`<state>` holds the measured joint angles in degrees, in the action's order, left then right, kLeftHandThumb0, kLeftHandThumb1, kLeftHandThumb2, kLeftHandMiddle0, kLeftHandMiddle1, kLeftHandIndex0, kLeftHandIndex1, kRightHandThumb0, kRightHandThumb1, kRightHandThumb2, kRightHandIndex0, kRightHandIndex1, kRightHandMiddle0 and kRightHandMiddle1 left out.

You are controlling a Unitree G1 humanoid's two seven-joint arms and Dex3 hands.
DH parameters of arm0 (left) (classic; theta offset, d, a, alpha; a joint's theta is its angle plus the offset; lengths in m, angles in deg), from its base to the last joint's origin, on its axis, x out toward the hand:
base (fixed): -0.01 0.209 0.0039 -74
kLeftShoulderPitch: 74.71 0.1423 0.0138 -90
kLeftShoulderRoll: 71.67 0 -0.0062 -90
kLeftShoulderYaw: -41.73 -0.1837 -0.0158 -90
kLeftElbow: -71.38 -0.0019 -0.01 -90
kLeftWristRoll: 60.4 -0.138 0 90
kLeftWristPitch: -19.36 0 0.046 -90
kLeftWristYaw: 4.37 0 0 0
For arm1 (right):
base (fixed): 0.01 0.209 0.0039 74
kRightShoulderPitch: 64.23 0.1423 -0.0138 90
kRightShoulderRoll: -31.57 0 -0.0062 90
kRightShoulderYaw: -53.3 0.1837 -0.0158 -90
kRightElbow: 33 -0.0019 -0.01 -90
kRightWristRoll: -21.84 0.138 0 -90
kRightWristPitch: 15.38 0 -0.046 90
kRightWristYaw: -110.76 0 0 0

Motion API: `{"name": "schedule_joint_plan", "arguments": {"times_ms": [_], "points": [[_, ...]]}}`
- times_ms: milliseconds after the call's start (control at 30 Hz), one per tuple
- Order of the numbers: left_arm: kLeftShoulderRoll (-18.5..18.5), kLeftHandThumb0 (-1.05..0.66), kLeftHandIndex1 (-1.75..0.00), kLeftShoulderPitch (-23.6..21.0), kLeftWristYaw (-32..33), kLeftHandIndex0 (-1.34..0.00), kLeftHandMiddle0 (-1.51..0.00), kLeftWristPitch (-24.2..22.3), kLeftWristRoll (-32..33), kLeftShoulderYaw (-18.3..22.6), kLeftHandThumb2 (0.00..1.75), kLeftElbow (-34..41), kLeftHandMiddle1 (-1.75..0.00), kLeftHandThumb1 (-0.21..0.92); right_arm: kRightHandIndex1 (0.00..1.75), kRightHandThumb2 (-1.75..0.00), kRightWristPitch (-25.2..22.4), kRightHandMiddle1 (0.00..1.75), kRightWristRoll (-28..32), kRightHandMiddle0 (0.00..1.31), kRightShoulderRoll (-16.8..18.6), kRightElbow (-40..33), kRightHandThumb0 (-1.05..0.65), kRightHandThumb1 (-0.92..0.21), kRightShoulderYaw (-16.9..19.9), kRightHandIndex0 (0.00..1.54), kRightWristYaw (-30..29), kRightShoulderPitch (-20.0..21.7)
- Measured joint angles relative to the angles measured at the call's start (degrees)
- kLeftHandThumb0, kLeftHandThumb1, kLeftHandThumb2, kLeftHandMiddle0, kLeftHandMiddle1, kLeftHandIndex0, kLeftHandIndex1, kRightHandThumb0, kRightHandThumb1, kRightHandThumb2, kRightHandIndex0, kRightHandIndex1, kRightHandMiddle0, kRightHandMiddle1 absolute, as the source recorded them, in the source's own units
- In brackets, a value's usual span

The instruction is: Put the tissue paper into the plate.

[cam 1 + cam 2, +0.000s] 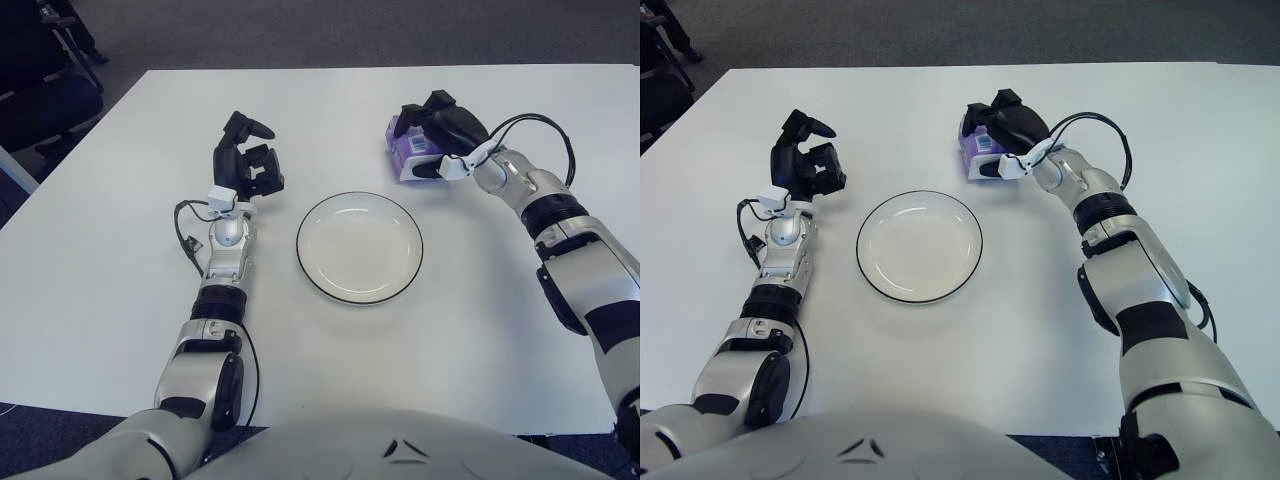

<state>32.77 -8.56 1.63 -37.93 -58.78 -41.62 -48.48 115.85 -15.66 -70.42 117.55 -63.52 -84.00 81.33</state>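
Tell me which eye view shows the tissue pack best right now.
The left eye view: the purple tissue pack shows slightly more of its front and left side beside the right hand covering it. The right eye view shows the same pack, just as covered by the hand, beyond the empty plate.

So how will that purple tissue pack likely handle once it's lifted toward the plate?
The tissue pack looks small and soft-wrapped, so it is probably light and may squash a little under the right hand closed over it. Its flat, blocky shape suggests it won't roll. The wrapper looks glossy, so it could slip. It should land safely in the plate.
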Motion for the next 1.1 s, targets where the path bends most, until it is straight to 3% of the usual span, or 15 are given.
{"name": "schedule_joint_plan", "arguments": {"times_ms": [633, 1100], "points": [[-0.04, -0.46, -1.75, -0.15, -0.02, -0.57, -1.32, 0.00, 0.11, 0.15, 1.25, -0.57, -1.75, 0.38, 1.75, -1.53, -7.08, 1.75, 3.94, 1.02, -0.29, -24.36, 0.54, -0.14, 11.08, 0.75, 0.09, -8.48], [-0.33, -0.46, -1.75, -0.37, -0.13, -0.57, -1.33, 0.00, 0.15, 0.37, 1.25, -1.62, -1.75, 0.37, 1.75, -1.54, -8.32, 1.75, 8.44, 1.02, 1.16, -34.83, 0.55, -0.13, 14.62, 0.76, 2.96, -12.64]]}}
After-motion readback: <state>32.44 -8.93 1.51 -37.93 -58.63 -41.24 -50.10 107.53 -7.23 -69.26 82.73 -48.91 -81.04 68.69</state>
